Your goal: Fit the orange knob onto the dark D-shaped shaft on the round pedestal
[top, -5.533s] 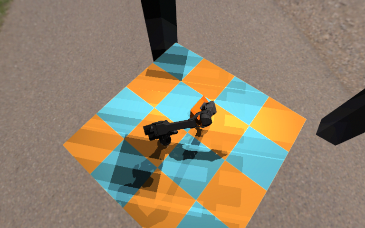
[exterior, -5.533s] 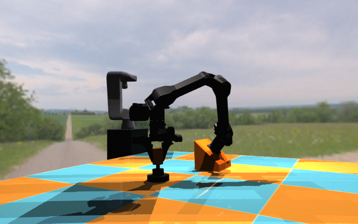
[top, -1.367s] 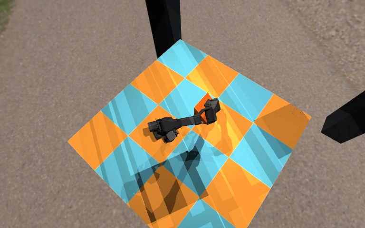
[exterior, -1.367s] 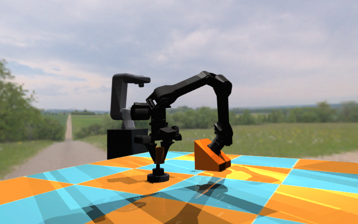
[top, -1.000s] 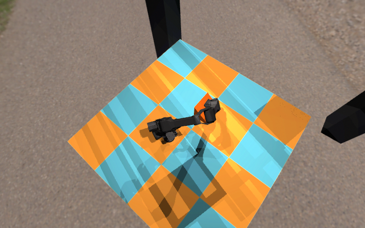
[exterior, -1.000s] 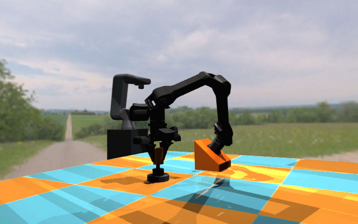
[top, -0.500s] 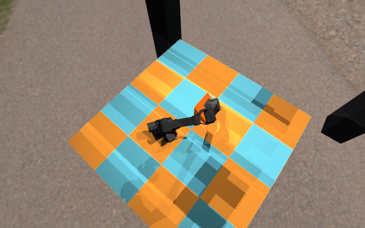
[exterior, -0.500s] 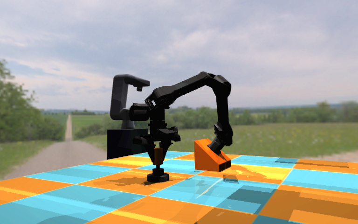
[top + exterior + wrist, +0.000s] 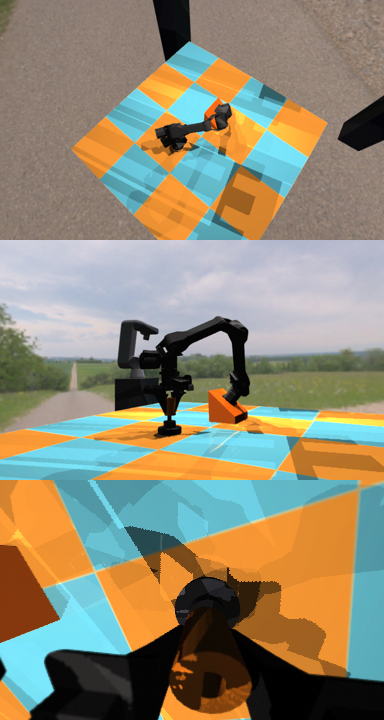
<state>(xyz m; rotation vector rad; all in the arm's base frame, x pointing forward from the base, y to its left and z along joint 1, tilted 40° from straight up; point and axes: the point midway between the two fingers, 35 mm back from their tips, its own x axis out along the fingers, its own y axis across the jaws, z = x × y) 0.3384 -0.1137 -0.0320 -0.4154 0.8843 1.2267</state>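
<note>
The orange knob [image 9: 170,406] [image 9: 210,661] is upright between the fingers of my gripper [image 9: 170,411] [image 9: 206,631], which is shut on it. The dark round pedestal [image 9: 169,431] [image 9: 189,600] stands below on an orange tile. A short length of dark shaft [image 9: 169,418] shows between the knob's lower end and the pedestal's collar, so the knob is above the pedestal, not down on it. Whether the shaft's tip is inside the knob's hole cannot be told. The shaft's flat side is hidden. In the top view the arm covers the knob.
The arm's base stands on an orange wedge block [image 9: 212,111] [image 9: 219,409] [image 9: 22,595], beside the pedestal. A grey arm-like shape [image 9: 126,344] stands on a dark block [image 9: 133,394] behind the table. Shadows cross the orange and blue checkered top [image 9: 189,169].
</note>
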